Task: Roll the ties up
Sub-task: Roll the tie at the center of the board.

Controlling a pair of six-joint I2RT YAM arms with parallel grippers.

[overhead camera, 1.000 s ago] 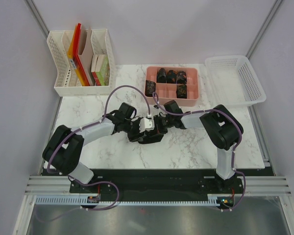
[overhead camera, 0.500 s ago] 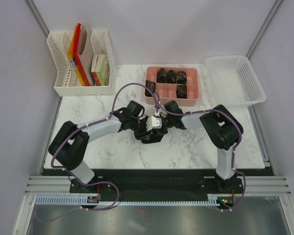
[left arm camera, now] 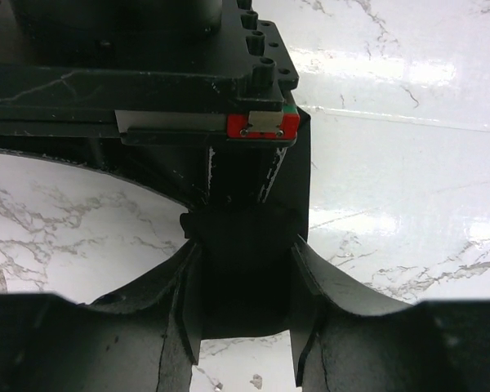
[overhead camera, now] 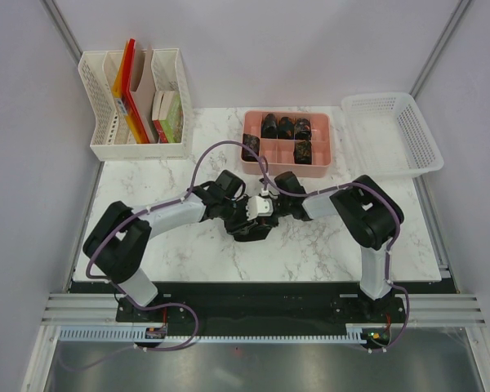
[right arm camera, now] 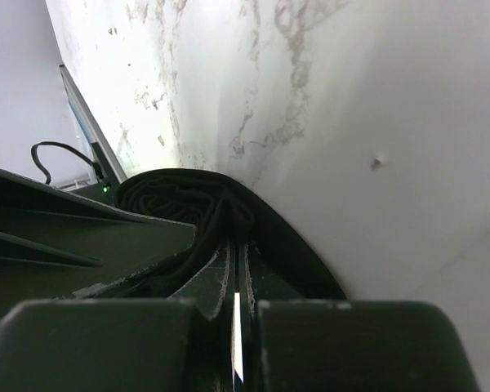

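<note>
Coiling round the fingertips of the right gripper point(right arm camera: 233, 253), which is pinched shut on it, the tie point(right arm camera: 175, 204) sits mid-way across the table point(overhead camera: 327, 245). The left gripper point(left arm camera: 243, 253) straddles that dark roll, fingers partway apart; whether they press it I cannot tell.

Marble table point(overhead camera: 327, 253) bears tie point(right arm camera: 173, 200), tray point(overhead camera: 287, 114) (pink), basket point(overhead camera: 388, 135), organizer point(overhead camera: 139, 151).

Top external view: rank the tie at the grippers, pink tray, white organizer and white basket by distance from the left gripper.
1. tie, right at the left gripper, table centre.
2. pink tray, just behind, slightly right.
3. white organizer, back left, and white basket, back right: too close to call.
</note>
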